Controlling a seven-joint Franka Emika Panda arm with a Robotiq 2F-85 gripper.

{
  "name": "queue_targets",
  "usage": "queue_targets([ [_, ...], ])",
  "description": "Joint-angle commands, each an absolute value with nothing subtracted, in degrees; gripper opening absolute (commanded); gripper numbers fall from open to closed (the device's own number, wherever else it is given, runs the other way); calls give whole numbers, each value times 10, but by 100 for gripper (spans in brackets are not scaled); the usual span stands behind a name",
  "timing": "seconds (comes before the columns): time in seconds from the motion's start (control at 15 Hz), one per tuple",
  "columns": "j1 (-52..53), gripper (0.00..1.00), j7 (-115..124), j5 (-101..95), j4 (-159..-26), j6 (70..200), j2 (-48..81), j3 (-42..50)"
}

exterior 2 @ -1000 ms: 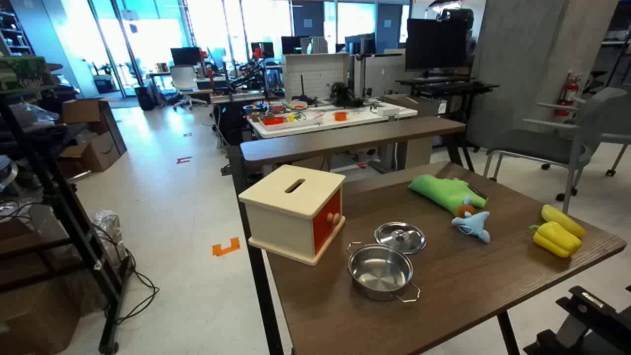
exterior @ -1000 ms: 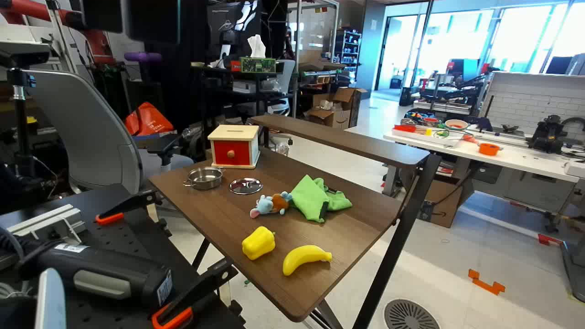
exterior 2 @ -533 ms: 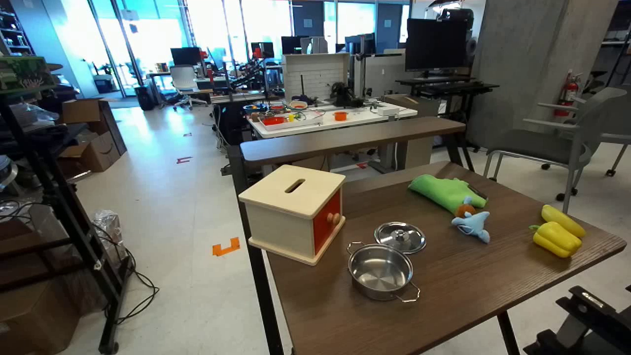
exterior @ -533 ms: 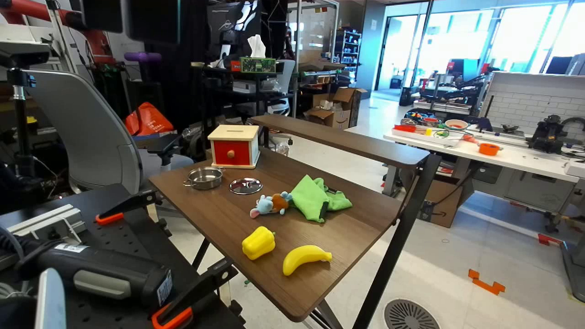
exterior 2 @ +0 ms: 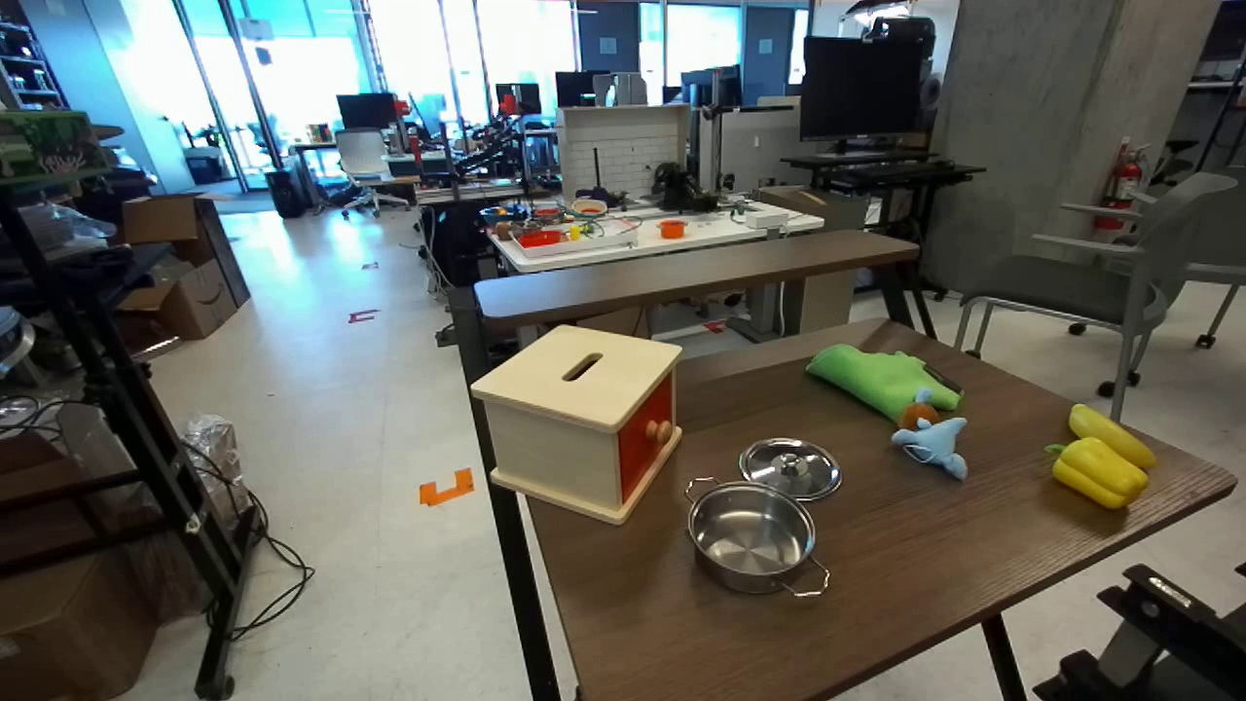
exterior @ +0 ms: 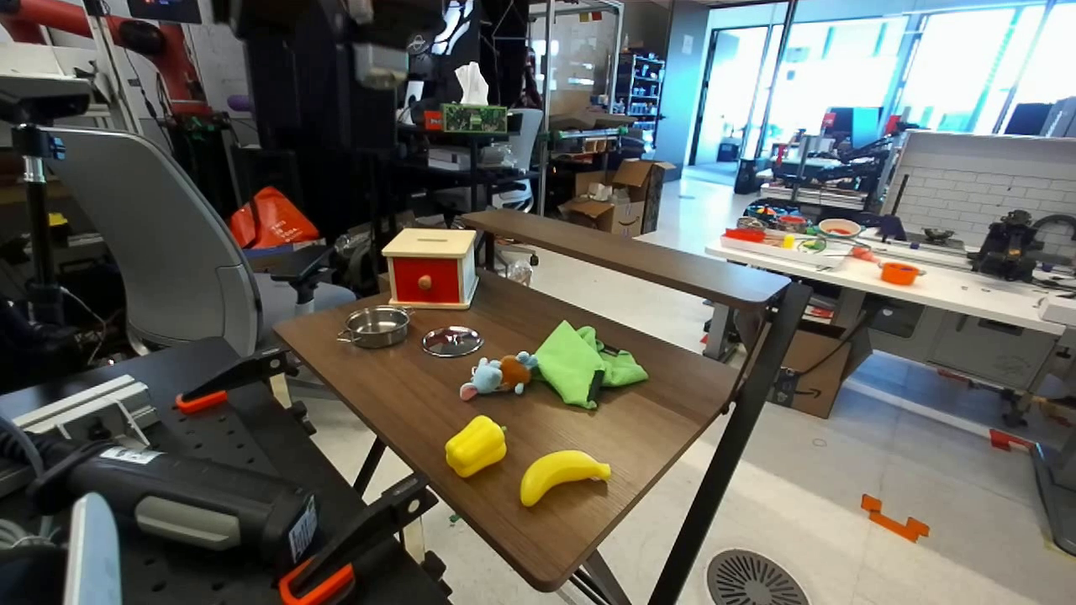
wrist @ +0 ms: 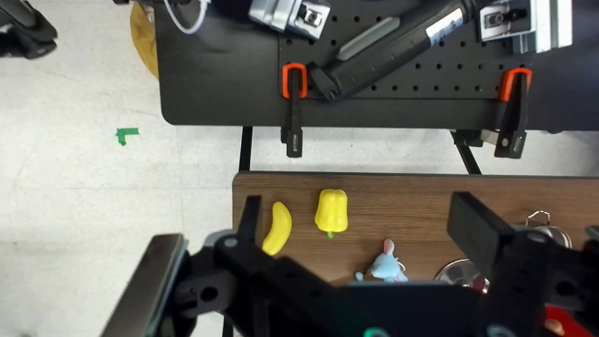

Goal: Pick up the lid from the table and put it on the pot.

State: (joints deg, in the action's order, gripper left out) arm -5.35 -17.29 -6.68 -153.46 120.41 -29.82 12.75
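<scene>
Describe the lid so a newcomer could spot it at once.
On the brown table, find the red-fronted wooden box. The lid lies in front of its red face, beside the silver pot. Unlike the open, two-handled pot, it is a flat, shiny disc with a central knob.

Pot (wrist: 558, 234), lid (wrist: 457, 272) and plush toy (wrist: 386, 267): each partly hidden by the tool (wrist: 359, 219) in the wrist view. Red-fronted box (wrist: 572, 323), same view: partly covered by the tool, cut off by the lower edge. Dark robot part (exterior: 332, 71), in an exterior view: blurred, cut off by the upper edge, exact part unclear; table (exterior 2: 681, 643), in an exterior view: cut off by the lower edge.
</scene>
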Motion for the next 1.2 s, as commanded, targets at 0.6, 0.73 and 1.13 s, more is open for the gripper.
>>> queue_targets([
  [0.6,20,100,-82,-44,-1488,1515,-21,7],
  [0.73,23,100,-77,-54,-1468,1543,26,-4],
  [1.13,40,100,-71,-83,-1410,1605,143,-26],
])
